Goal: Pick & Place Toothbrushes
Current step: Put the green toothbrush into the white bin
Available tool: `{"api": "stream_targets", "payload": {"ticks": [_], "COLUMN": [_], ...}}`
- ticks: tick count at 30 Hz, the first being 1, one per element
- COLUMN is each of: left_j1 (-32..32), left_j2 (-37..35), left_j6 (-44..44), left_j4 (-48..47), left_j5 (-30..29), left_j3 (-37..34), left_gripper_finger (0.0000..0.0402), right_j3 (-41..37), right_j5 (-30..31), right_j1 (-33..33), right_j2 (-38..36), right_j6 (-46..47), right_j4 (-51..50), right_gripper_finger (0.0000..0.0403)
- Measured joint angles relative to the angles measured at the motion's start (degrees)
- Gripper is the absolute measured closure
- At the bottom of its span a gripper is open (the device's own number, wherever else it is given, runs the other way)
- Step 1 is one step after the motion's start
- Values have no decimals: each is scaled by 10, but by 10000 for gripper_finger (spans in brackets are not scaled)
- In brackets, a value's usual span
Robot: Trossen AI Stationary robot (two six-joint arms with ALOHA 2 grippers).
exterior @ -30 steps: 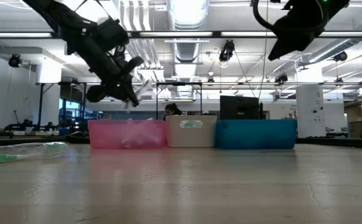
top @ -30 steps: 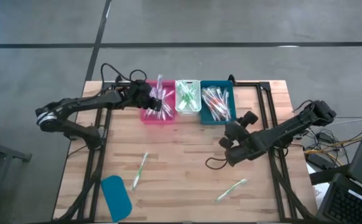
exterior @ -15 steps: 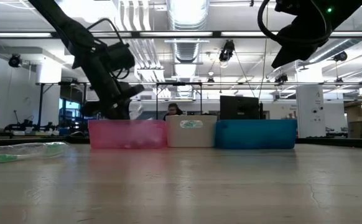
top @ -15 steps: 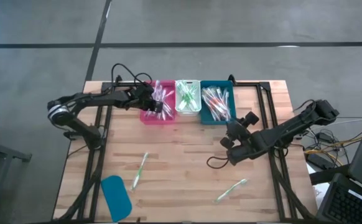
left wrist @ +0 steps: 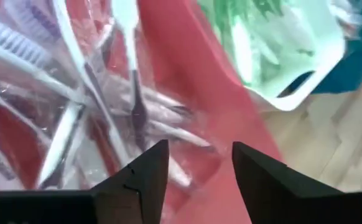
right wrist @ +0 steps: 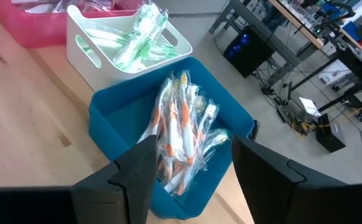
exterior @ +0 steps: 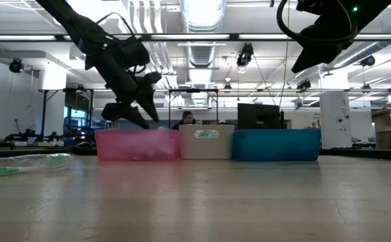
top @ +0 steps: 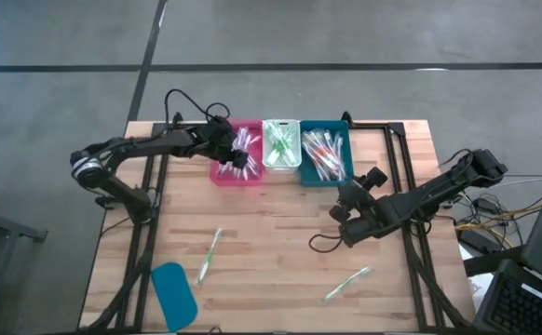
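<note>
The left gripper (left wrist: 194,163) hangs over the pink bin (top: 223,172), fingers apart and holding nothing. The right gripper (right wrist: 190,160) is open and empty too, near the blue bin (right wrist: 103,134). 2 green toothbrushes lie loose on the table (top: 280,233). One (top: 346,284) lies in front of the right gripper, long side slanted, so that arm is nearer. The other (top: 210,255) lies well in front of the left gripper.
</note>
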Motion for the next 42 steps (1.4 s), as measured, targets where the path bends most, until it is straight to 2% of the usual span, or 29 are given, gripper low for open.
{"api": "stream_targets", "payload": {"ticks": [6, 8, 11, 15, 20, 26, 29, 34, 42], "left_j1": [-5, -19, -59, -142, -286, -449, -501, -550, -566], "left_j2": [0, -7, -22, -50, -64, -63, -63, -62, -44], "left_j6": [1, 13, 26, 21, -77, -185, -239, -318, -355], "left_j4": [-4, -31, -90, -189, -274, -276, -285, -291, -287], "left_j5": [140, 149, 95, -33, -152, -165, -166, -170, -176], "left_j3": [10, 14, 14, 13, 12, 12, 12, 11, -20], "left_gripper_finger": [221, 221, 222, 225, 227, 227, 227, 227, 227], "right_j3": [0, 0, 0, -1, -1, -1, -1, 1, 2], "right_j5": [0, 0, -2, -9, -10, -13, -14, -40, -61], "right_j1": [0, 0, 0, 0, 0, 0, 0, 0, 0], "right_j2": [0, 0, 0, 0, 0, 0, 0, 0, 0], "right_j6": [-2, -2, -10, -13, -12, -12, -12, -12, -13], "right_j4": [0, 0, 0, 0, 1, 11, 11, 13, 14], "right_gripper_finger": [213, 217, 222, 228, 227, 210, 202, 192, 178]}}
